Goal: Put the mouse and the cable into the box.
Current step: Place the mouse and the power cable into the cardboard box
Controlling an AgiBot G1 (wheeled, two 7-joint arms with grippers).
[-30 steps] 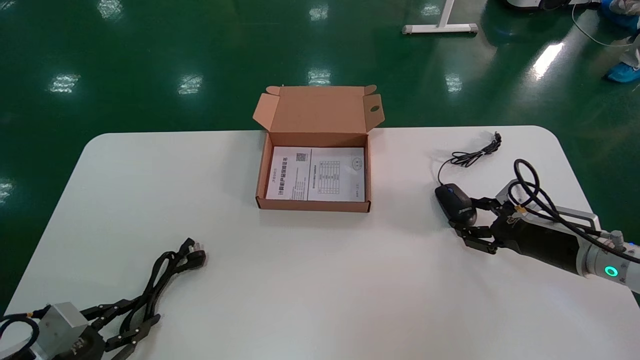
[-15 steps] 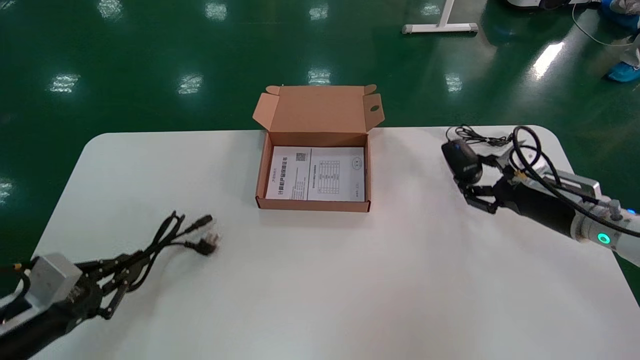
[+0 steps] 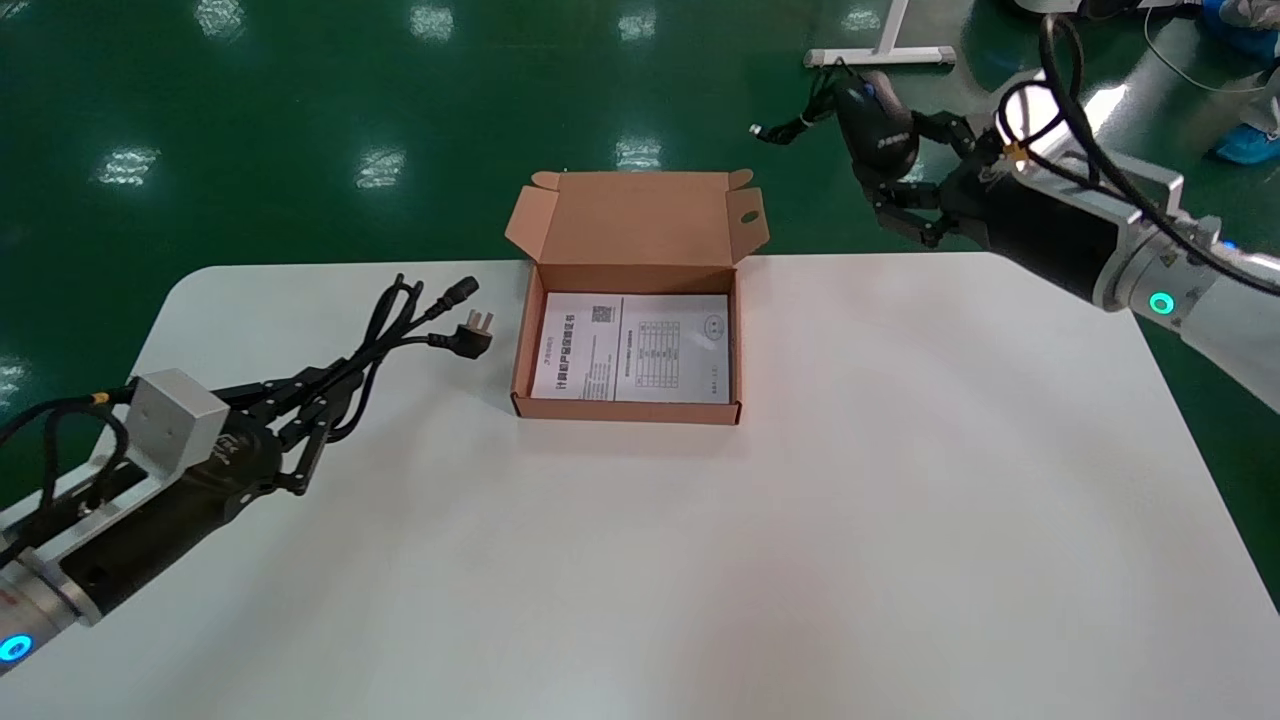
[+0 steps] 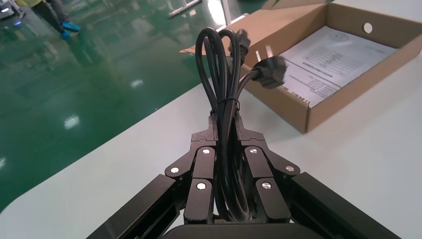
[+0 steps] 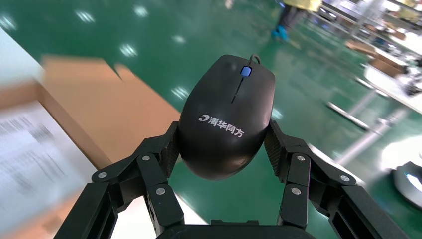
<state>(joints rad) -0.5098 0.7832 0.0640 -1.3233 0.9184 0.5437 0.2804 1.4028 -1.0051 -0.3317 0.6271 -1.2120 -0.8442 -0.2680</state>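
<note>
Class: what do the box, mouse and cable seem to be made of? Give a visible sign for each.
Box: brown cardboard, matt; folded flaps. Mouse, held aloft in the right gripper: likely hard plastic, satin black, printed logo. Cable, in the left gripper left of the box: probably rubber or PVC sheath, slight gloss, bends in soft loops.

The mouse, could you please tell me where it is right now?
In the head view, the mouse is gripped in the right tool, raised clear of the table at the far right, up and to the right of the open cardboard box.
</note>
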